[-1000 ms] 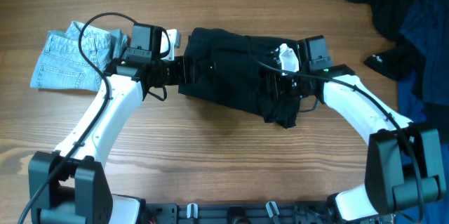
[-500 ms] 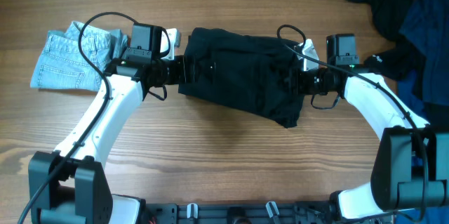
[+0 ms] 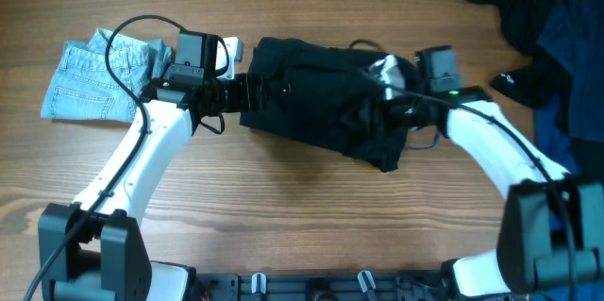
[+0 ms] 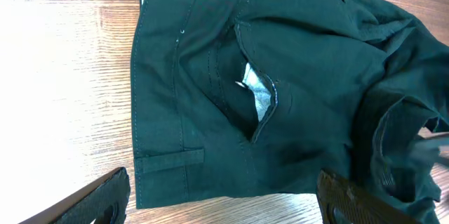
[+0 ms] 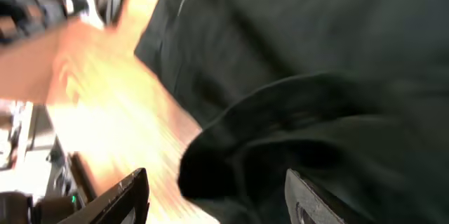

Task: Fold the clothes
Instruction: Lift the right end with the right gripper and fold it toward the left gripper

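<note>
Though its view is blurred, the right gripper [image 5: 217,176], like the left gripper [image 4: 223,179], has jaws wide over the shorts [image 3: 304,95].

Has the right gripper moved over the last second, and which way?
Yes. The right gripper swung out toward the heap of black and blue garments, then came back left over the plain black fabric shorts.
</note>
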